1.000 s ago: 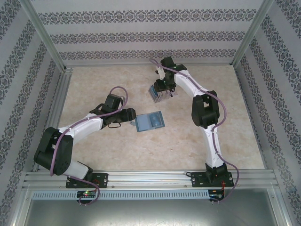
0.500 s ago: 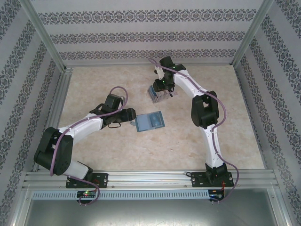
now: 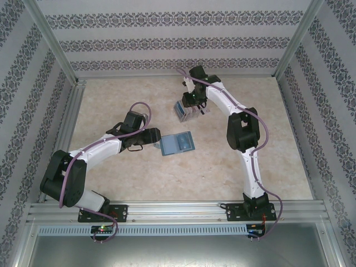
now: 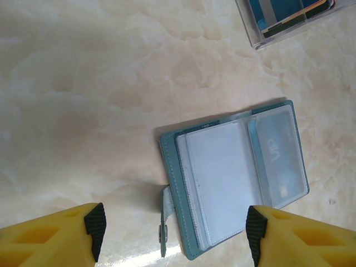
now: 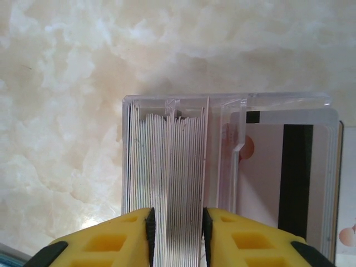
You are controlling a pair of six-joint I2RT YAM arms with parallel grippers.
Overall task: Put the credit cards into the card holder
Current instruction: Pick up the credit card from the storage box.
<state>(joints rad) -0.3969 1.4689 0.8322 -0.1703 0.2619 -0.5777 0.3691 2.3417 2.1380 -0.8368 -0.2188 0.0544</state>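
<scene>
One card [image 4: 278, 161] was seen slotted in the card holder [image 4: 171, 167]; the credit cards [image 5: 167, 156] were flanked, perhaps pinched, by the narrowed right gripper [image 5: 178, 222]; the left gripper [image 4: 174, 222] was held wide.

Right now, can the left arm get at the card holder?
Probably yes. The card holder lies open and flat on the table just ahead of the left hand, whose fingers stand open. Nothing lies between them.
</scene>
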